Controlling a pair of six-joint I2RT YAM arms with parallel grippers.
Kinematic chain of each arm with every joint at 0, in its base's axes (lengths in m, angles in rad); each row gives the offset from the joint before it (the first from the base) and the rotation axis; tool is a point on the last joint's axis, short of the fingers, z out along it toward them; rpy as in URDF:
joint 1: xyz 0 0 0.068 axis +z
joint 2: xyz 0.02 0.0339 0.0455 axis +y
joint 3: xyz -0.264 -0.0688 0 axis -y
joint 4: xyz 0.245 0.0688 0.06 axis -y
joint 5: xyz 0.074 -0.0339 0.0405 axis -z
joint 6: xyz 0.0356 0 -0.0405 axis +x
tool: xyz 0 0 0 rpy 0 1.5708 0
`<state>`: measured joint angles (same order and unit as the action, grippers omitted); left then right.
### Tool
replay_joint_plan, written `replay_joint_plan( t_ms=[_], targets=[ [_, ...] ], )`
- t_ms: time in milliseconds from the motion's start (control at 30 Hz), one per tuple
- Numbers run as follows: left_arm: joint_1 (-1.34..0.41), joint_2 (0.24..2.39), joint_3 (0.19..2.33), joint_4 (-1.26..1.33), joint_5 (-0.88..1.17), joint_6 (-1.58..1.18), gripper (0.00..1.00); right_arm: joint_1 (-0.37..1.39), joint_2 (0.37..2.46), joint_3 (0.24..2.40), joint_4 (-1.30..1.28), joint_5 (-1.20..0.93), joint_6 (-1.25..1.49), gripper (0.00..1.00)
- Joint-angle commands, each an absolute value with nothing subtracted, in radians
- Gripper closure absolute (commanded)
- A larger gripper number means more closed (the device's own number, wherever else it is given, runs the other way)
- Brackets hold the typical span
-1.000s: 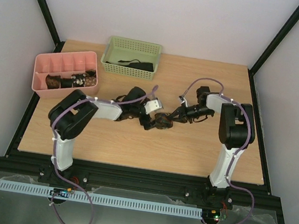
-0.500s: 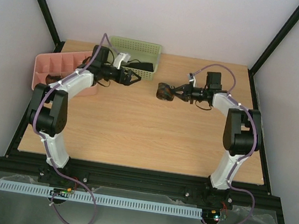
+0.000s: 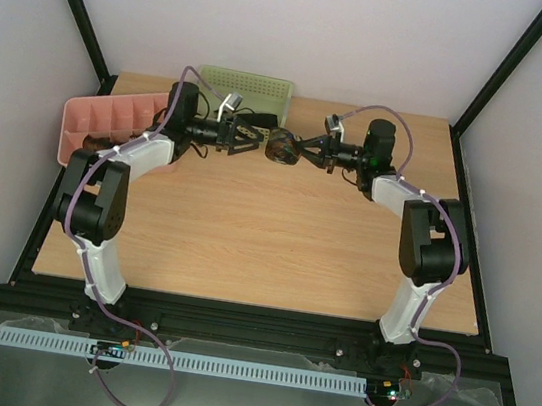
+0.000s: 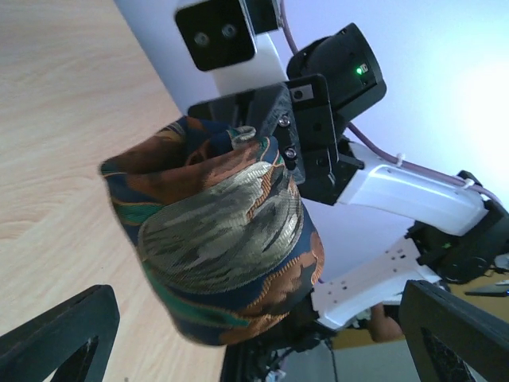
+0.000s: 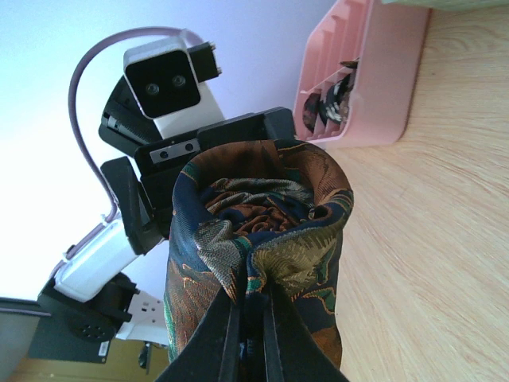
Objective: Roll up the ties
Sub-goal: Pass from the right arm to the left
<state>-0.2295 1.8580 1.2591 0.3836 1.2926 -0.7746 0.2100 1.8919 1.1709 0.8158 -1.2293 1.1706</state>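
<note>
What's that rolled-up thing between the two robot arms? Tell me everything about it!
It is a necktie rolled into a fat little coil. The cloth looks silky and woven: dark navy with swirly orange-brown, green and pale gold patches. Its layers spiral inward at the open end. The right tool is shut on its edge, holding it up. The left tool is open, fingers spread either side, not touching. It hangs in front of the green basket.

No writing to read.
No lettering can be made out on the tie [image 3: 281, 147], the pink tray [image 3: 72, 125] or the green basket [image 3: 248, 81] in any view.
</note>
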Motion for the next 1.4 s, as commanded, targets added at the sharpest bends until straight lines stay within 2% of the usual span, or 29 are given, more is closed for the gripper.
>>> replay_joint_plan(
  t_ms=[0, 233, 533, 1033, 1233, 1367],
  targets=[
    [-0.257, 1.890, 1.274, 0.470, 1.358, -0.901, 0.00, 0.225, 1.862, 1.172, 0.956, -1.267, 1.252, 0.99],
    [-0.269, 1.907, 1.317, 0.354, 1.324, -0.833, 0.00, 0.242, 1.849, 1.176, 0.947, -1.258, 1.234, 0.99],
    [-0.304, 1.922, 1.363, 0.306, 1.322, -0.779, 0.00, 0.267, 1.823, 1.211, 0.633, -1.213, 0.972, 0.99],
    [-0.318, 1.954, 1.399, 0.256, 1.292, -0.753, 0.01, 0.279, 1.821, 1.213, 0.666, -1.212, 1.005, 0.99],
    [-0.318, 1.958, 1.401, 0.252, 1.292, -0.754, 0.06, 0.283, 1.822, 1.217, 0.673, -1.206, 1.007, 0.99],
    [-0.318, 1.962, 1.403, 0.240, 1.289, -0.749, 0.03, 0.282, 1.821, 1.219, 0.672, -1.203, 1.008, 0.99]
  ],
)
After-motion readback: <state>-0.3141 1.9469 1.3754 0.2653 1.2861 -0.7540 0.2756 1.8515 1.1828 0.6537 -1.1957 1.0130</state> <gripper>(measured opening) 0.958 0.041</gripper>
